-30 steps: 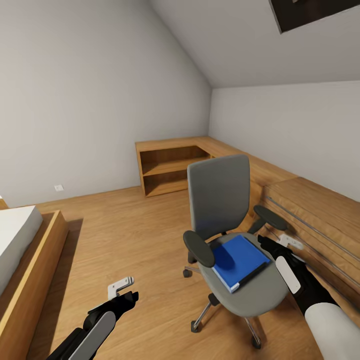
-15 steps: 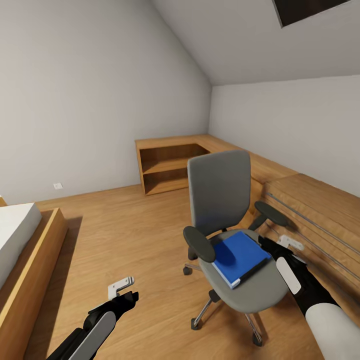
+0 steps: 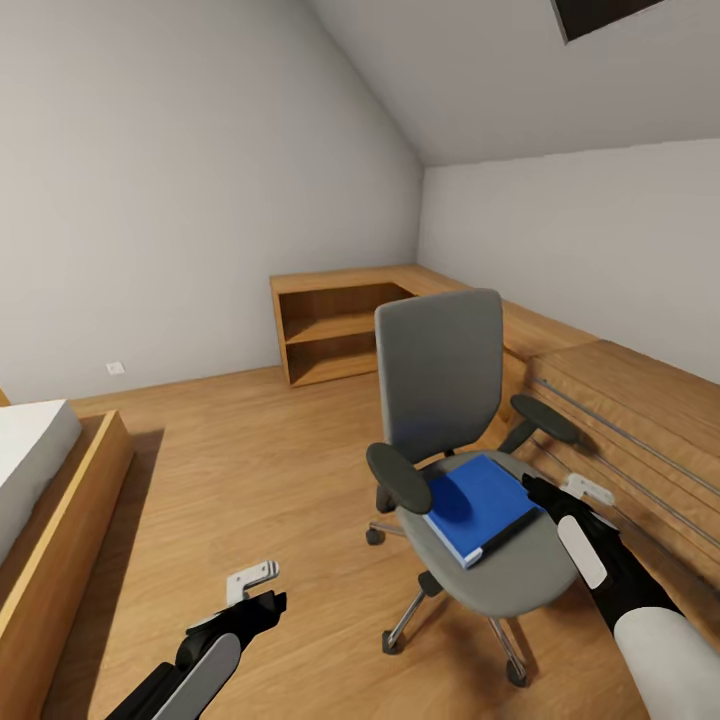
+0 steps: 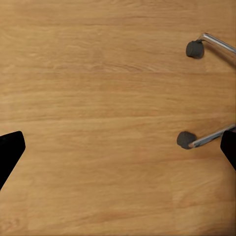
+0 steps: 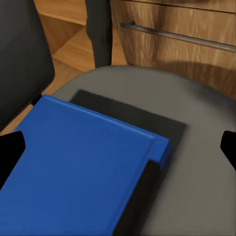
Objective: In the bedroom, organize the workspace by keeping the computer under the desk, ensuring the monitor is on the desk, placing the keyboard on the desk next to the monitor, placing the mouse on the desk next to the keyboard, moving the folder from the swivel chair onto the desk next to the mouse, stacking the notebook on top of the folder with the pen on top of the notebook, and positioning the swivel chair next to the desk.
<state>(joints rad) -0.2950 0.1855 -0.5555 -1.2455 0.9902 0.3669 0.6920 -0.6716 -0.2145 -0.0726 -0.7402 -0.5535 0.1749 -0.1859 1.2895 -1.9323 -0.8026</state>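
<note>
Blue folder [image 3: 478, 506] lying flat on swivel chair [image 3: 452, 420] seat, right gripper [image 3: 570, 497] beside it, jaws apart, left gripper [image 3: 257, 592] over floor [image 3: 250, 470], jaws apart

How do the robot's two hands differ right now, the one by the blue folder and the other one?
The right gripper hangs beside the swivel chair, at the edge of the blue folder on its seat. The left gripper hangs lower, over bare wooden floor, apart from the chair. Both are open and hold nothing.
</note>
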